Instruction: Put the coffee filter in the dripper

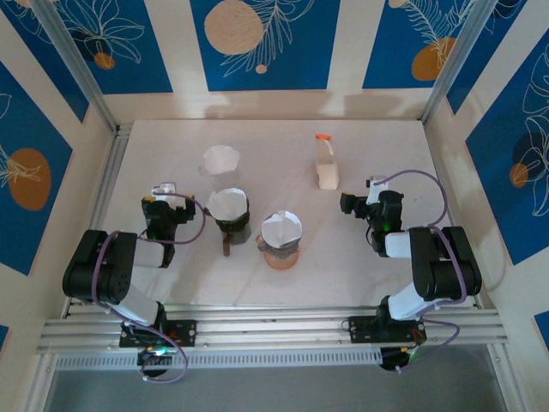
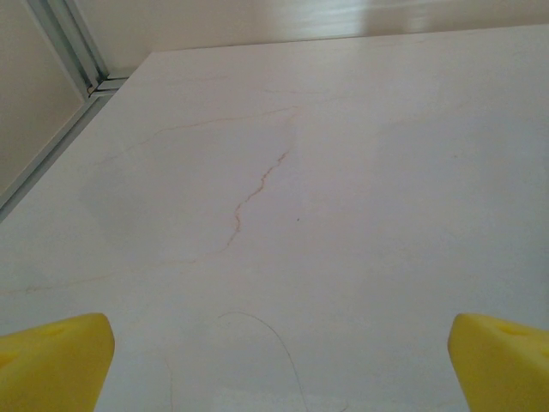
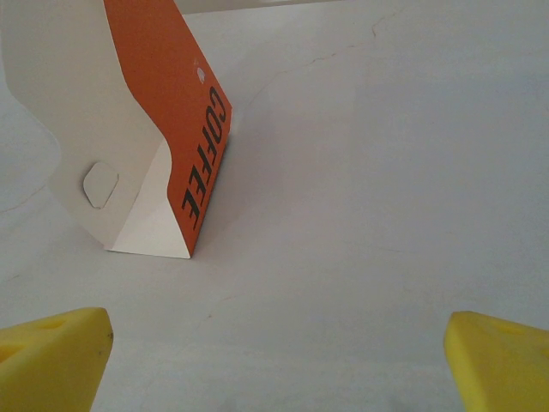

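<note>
A dark dripper [image 1: 230, 216] with a brown handle stands left of the table's middle, and a white coffee filter [image 1: 227, 203] lines its mouth. To its right, an orange-tinted glass vessel [image 1: 281, 245] also holds a white filter [image 1: 281, 227]. Behind them stands a pale, translucent cone [image 1: 221, 161]. My left gripper [image 1: 163, 189] is just left of the dark dripper. It is open [image 2: 279, 360], with bare table between its yellow fingertips [image 2: 56, 360]. My right gripper [image 1: 376, 184] is open [image 3: 279, 360] over bare table at the right, also holding nothing.
An orange and white box marked COFFEE [image 3: 163, 129] stands ahead and to the left of the right gripper, and it also shows at the back of the table [image 1: 326, 163]. Metal frame rails [image 1: 107, 184] and patterned walls close in the table's sides.
</note>
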Robot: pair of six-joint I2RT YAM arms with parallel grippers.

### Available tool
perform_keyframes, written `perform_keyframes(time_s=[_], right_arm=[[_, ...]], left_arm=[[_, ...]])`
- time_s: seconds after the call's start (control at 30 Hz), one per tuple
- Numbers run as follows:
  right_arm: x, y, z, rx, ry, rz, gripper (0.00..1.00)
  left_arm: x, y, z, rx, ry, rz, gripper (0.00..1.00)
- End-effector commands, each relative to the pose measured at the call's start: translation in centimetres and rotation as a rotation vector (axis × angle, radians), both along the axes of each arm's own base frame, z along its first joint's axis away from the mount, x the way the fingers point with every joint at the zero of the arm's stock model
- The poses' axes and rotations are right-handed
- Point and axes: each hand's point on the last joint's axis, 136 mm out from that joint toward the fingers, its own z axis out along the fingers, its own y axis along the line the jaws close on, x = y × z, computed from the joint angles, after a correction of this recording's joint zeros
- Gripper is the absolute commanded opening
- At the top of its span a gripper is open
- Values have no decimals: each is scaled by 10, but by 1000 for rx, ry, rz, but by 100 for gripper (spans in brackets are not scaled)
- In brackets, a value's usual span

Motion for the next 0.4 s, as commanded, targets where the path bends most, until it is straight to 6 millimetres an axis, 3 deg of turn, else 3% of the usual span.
perform_keyframes(time_s=[0.0, 0.37], right_arm=[[7, 0, 15, 10, -48, 4, 99], [8, 0, 15, 9, -48, 5, 99]], left_arm=[[5, -2, 3, -10, -10, -11, 100], [5, -2, 3, -11, -11, -11, 100]])
